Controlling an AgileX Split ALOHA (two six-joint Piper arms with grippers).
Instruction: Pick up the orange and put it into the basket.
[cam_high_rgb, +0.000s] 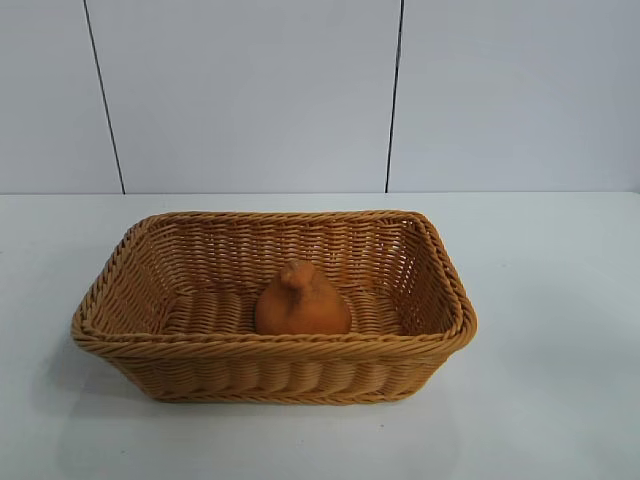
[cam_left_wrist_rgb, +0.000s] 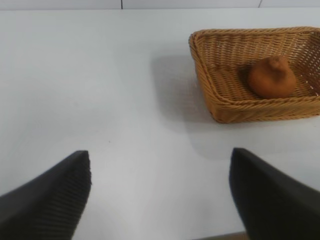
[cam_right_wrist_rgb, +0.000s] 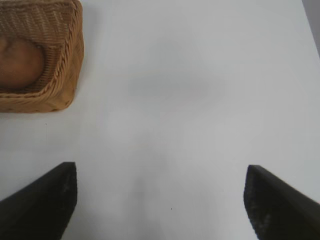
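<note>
The dull-orange, knobby-topped orange (cam_high_rgb: 302, 300) rests on the floor of the golden-brown wicker basket (cam_high_rgb: 140, 345), near its front wall. The left wrist view shows the orange (cam_left_wrist_rgb: 272, 77) inside the basket (cam_left_wrist_rgb: 220, 102), well away from my left gripper (cam_left_wrist_rgb: 161, 162), which hangs open over bare table with nothing between its fingers. In the right wrist view a corner of the basket (cam_right_wrist_rgb: 67, 75) shows with part of the orange (cam_right_wrist_rgb: 19, 62) in it; my right gripper (cam_right_wrist_rgb: 161, 172) is open and empty, apart from the basket. Neither arm appears in the exterior view.
The basket stands in the middle of a white table (cam_high_rgb: 560, 300). A pale panelled wall (cam_high_rgb: 250, 90) rises behind the table's far edge. Bare tabletop lies on both sides of the basket and under both grippers.
</note>
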